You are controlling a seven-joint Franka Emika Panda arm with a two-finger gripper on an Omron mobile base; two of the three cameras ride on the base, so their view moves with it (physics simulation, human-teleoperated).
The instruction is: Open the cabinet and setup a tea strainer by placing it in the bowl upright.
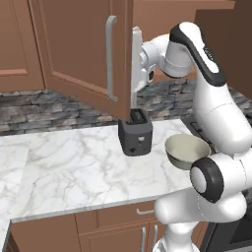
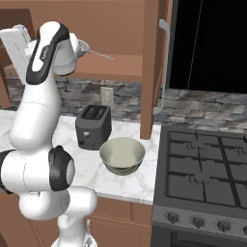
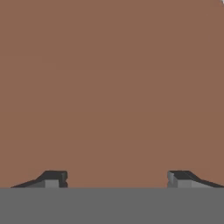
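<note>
Facing a flat reddish-brown wood surface at close range, the gripper (image 3: 116, 177) had its two dark fingertips (image 3: 53, 178) set wide apart with nothing between them; the jaws were parted and held nothing. From the left base view the hand (image 1: 143, 64) was raised beside the edge of the cabinet (image 1: 83, 44), close to the silver bar handle (image 1: 136, 64) on the door swung out toward the arm; whether a finger touched that handle could not be told. A second bar handle (image 1: 111, 56) showed on the other door.

From the right base view the cabinet interior was exposed. The strainer (image 2: 83, 47) lay on the cabinet shelf (image 2: 120, 65), partly hidden behind the arm's wrist, its thin handle pointing right along the shelf.

The bowl (image 2: 122, 155) stood upright on the worktop (image 1: 74, 167) near the right end, close to the front edge, with nothing seen inside. The toaster (image 2: 93, 127) stood just behind and left of the bowl, nearer the stone backsplash; the two were near each other but whether they touched could not be told. The stove (image 2: 207, 178) adjoined the worktop's right end.
</note>
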